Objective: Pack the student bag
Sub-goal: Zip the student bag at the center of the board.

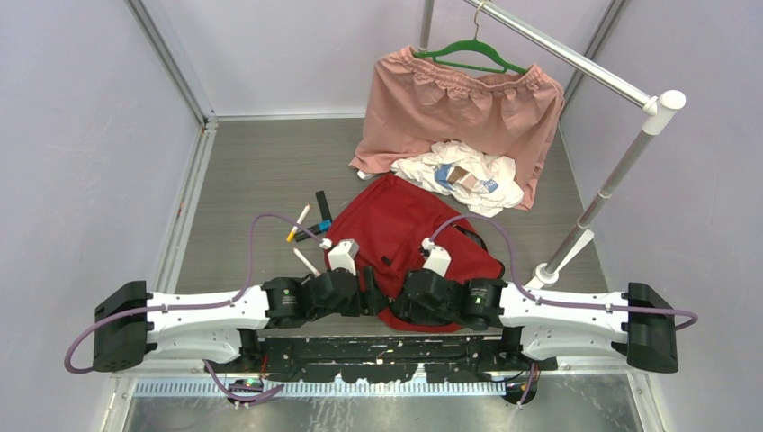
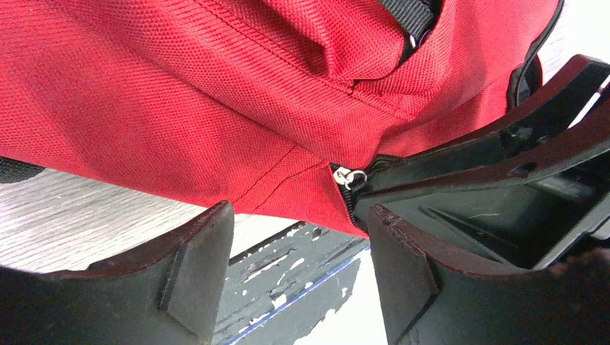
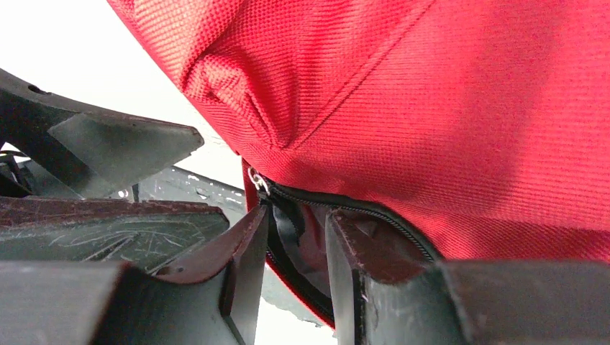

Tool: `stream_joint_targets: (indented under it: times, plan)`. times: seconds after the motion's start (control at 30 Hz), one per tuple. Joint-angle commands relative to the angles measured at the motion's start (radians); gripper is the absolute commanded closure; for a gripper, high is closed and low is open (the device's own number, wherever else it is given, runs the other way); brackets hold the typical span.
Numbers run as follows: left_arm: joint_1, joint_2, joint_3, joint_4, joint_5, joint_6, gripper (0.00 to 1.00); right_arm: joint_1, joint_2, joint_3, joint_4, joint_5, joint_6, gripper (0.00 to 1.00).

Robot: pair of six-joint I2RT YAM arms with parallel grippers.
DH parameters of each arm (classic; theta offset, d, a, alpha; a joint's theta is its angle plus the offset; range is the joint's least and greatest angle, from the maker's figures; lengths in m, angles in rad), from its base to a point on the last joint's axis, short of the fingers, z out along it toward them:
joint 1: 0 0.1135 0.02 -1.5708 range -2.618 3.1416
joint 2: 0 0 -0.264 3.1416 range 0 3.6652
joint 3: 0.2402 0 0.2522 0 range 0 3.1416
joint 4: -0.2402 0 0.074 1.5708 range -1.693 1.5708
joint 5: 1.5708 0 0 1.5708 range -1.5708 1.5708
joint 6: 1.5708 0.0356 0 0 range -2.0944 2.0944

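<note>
The student bag (image 1: 405,229), a dark-red backpack with black zipper trim, lies in the middle of the table, its near edge over the arms' mount. Both grippers meet at that near edge. My left gripper (image 2: 301,248) is open with nothing between its fingers, just below the red fabric and beside the silver zipper pull (image 2: 350,177). My right gripper (image 3: 295,241) stands narrowly open at the part-open zipper mouth (image 3: 306,215). Its right finger (image 3: 360,251) reaches under the upper zipper lip, and the black lining hangs loose in the gap.
Three pens (image 1: 298,222) (image 1: 306,262) lie left of the bag, near a black strap (image 1: 322,209). Behind it are a white printed cloth (image 1: 463,175) and a pink garment (image 1: 459,99) on a green hanger. A metal rail stand (image 1: 576,243) rises at the right.
</note>
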Motion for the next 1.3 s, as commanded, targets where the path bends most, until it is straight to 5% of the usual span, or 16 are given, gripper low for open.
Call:
stream_joint_targets:
  times: [0.0,0.3,0.63,0.83,0.9,1.07,1.17,1.27]
  plan:
    - [0.002,0.011,0.044,0.086,-0.005,-0.015,0.32,-0.002,0.021,-0.006,0.082,-0.023,0.005,0.59]
    - [0.002,0.074,0.057,0.115,0.002,-0.014,0.36,-0.003,0.065,-0.005,0.115,-0.062,-0.012,0.61]
    - [0.027,0.101,0.078,0.114,-0.018,0.005,0.67,-0.003,0.035,-0.019,0.076,-0.01,-0.007,0.99]
    - [0.055,0.117,0.097,0.112,0.007,0.031,0.82,-0.003,0.008,-0.016,0.051,-0.004,-0.014,0.99]
    - [0.061,0.126,0.099,0.117,0.018,0.03,0.81,-0.003,0.001,-0.016,0.049,-0.006,-0.018,0.99]
    - [0.064,0.132,0.1,0.14,0.047,0.035,0.52,-0.003,-0.023,-0.016,0.036,-0.006,-0.016,0.99]
    - [0.064,0.145,0.1,0.151,0.063,0.038,0.53,-0.003,-0.058,-0.027,0.047,0.0,-0.012,0.99]
    - [0.065,0.172,0.1,0.165,0.077,0.035,0.68,-0.003,-0.105,-0.04,0.051,0.025,-0.006,0.99]
